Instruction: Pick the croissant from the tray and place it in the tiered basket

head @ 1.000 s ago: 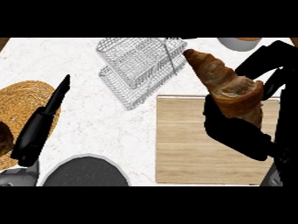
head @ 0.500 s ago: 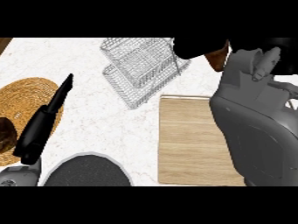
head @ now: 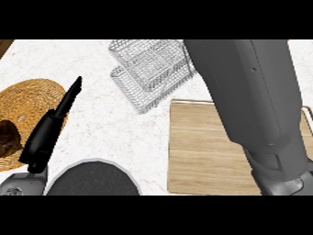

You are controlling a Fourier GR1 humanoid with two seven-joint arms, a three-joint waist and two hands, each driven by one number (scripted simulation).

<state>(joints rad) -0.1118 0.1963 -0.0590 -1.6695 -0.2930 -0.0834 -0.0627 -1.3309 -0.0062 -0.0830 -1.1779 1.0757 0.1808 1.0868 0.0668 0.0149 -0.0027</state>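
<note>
The white marble counter fills the view, and the right forearm is the biggest thing over it, a grey column running from the lower right up past the top edge, so the right hand is out of sight and I cannot tell what its fingers are doing. Under the forearm lies the wooden tray, bare where it shows. Just above the tray's left corner stands the wire tiered basket, its right side hidden behind the forearm. The croissant is not visible anywhere, so I cannot tell where it is. On the left sits a round woven mat with a dark brown lump on it. A dark round plate shows at the bottom edge. The left hand rests over the mat's edge, its black fingers straight and released, holding nothing.
</note>
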